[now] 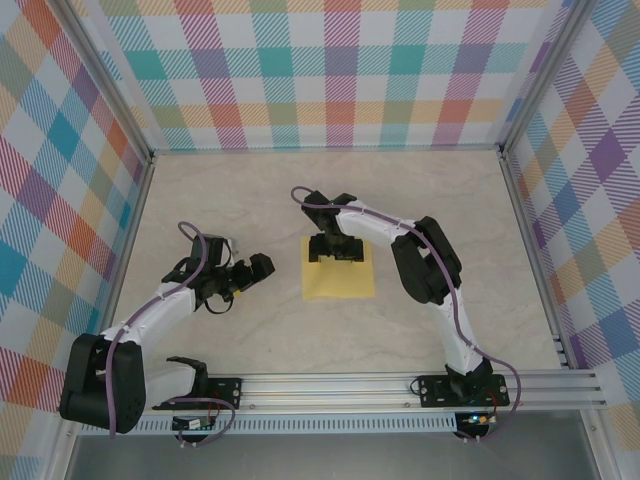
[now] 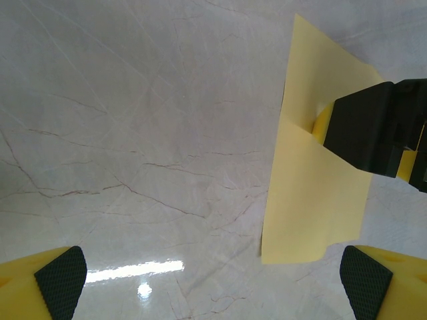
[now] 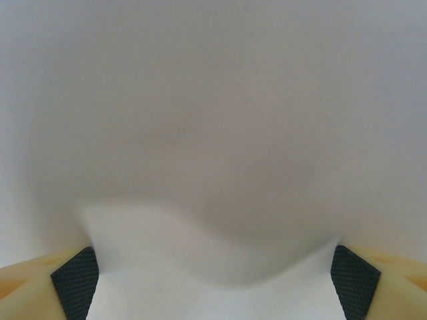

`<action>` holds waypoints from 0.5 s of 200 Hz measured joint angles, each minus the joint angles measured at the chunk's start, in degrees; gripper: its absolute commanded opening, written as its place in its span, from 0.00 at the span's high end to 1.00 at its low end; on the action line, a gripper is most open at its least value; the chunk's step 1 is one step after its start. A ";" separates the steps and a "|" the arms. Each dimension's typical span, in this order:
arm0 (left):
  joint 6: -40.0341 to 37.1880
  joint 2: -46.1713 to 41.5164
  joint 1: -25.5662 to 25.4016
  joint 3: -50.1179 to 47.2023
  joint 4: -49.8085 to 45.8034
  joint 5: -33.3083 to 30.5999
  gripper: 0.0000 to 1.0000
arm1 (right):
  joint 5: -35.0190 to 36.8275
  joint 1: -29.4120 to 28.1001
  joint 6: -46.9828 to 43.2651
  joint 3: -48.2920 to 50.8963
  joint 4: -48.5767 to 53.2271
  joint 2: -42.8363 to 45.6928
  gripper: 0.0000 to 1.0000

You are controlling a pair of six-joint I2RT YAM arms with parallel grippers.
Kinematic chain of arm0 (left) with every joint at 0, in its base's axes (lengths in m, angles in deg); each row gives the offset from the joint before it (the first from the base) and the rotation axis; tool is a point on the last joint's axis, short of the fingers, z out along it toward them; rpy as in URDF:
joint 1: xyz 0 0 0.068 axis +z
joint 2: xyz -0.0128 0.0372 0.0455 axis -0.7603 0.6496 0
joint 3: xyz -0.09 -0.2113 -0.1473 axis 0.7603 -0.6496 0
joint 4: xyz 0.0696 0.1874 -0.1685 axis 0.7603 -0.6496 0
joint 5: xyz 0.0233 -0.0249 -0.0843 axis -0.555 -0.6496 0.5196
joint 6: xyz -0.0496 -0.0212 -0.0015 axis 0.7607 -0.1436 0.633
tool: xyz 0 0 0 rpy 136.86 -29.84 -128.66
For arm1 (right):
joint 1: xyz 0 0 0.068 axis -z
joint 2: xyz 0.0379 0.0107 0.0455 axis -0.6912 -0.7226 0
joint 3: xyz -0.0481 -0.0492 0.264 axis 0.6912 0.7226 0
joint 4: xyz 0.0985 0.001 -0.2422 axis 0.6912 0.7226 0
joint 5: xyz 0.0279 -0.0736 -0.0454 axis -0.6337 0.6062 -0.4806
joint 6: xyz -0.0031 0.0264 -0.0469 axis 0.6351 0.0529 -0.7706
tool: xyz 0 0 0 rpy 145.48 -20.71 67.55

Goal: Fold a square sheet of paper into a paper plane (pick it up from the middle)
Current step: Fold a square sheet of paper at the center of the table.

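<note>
The square sheet of paper (image 1: 340,278) lies pale yellow on the marble table, mid-table. My right gripper (image 1: 335,248) points down onto the sheet's far half. In the right wrist view its pads (image 3: 75,283) stand wide apart, open, and the paper (image 3: 213,133) humps up between them. My left gripper (image 1: 246,272) hovers left of the sheet, open and holding nothing. The left wrist view has the paper (image 2: 313,180) ahead on the right, lifted into a ridge beside the right gripper's black body (image 2: 377,127). The left gripper (image 2: 213,287) hangs over bare table.
Bare marble table (image 1: 200,200) surrounds the sheet on all sides. Checked walls close in the back (image 1: 330,80) and both sides. An aluminium rail (image 1: 400,385) with both arm bases runs along the near edge.
</note>
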 measured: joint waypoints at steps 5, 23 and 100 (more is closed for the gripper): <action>0.00 0.00 0.00 0.00 0.00 -0.02 0.00 | 0.00 0.00 0.00 0.00 0.02 0.00 0.08; 0.00 0.00 0.00 0.00 0.00 0.00 0.00 | -0.04 0.00 -0.07 -0.15 0.15 0.00 0.09; -0.24 0.17 0.00 0.00 0.00 0.42 0.00 | -0.42 -0.04 -1.77 -0.92 1.33 -0.04 0.00</action>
